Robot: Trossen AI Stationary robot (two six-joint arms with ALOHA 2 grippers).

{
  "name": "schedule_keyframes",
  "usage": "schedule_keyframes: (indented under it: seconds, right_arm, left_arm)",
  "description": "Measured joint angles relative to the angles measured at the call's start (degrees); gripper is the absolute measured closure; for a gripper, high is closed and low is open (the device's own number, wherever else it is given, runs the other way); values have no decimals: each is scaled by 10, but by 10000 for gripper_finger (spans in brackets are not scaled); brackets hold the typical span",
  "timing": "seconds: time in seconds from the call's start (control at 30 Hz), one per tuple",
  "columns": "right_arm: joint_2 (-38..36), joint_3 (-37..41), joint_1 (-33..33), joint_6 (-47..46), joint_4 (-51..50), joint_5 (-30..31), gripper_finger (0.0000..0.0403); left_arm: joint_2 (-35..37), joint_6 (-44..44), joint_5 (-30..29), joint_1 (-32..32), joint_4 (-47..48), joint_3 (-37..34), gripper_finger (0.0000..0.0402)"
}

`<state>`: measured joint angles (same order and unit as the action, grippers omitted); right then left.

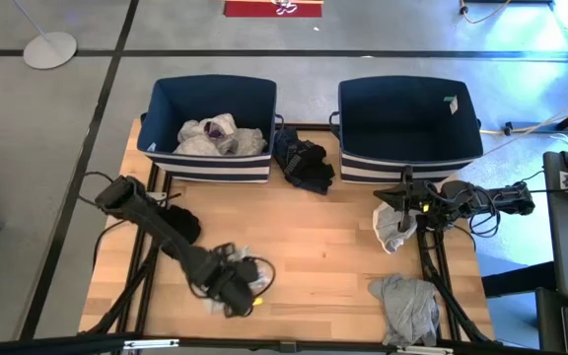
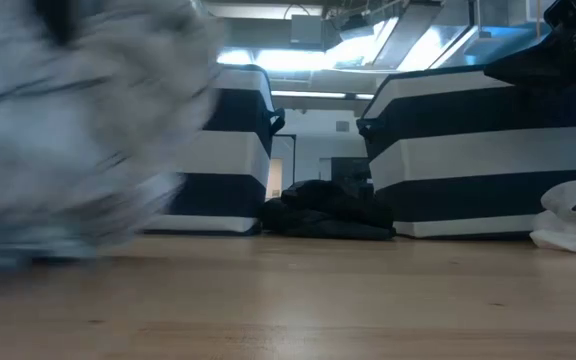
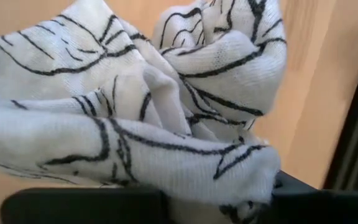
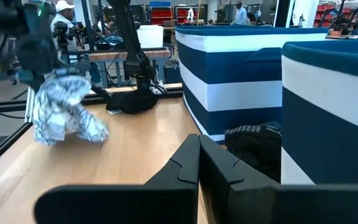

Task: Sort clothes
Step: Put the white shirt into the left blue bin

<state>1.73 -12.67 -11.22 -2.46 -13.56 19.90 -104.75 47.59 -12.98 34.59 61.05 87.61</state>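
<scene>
A white garment with thin black lines (image 3: 135,106) hangs bunched from my left gripper (image 3: 219,208), which is shut on it above the table's near left part (image 1: 235,286). The right wrist view shows this garment (image 4: 64,112) drooping under that gripper. Whether its lower end touches the wood, I cannot tell. My right gripper (image 4: 199,152) is shut and empty, held level at the table's right side (image 1: 402,197), above a white garment (image 1: 394,225) that lies on the table. A grey garment (image 1: 407,306) lies at the near right. A black garment (image 1: 304,163) lies between the bins. My left gripper pinches a bunched fold of the patterned garment (image 3: 222,180) between its two fingers; how many layers, I cannot tell. The fingers come from above, pointing steeply down. The cloth hangs slack and crumpled below them.
Two navy bins with striped bases stand at the far edge: the left bin (image 1: 156,108) holds light clothes (image 1: 215,133), and the right bin (image 1: 407,163) shows only a bare floor. Bare wood lies in the table's middle (image 1: 314,237). People and workbenches show beyond the table.
</scene>
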Motion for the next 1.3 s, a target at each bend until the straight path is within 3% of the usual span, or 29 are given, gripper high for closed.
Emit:
schedule_keyframes:
  seconds: [0.3,0.53,0.97,1.3]
  right_arm:
    - [0,0,0,0,1,0,395]
    - [0,0,0,0,2,0,395]
    - [0,0,0,-1,2,0,395]
    - [0,0,0,-4,2,0,395]
  left_arm:
    - [88,-221,-71,-107,2,51,326]
    - [187,-336,-133,-183,-11,51,326]
    - [341,-551,-178,-324,-133,51,327]
    - [404,-667,-185,-474,-237,52,327]
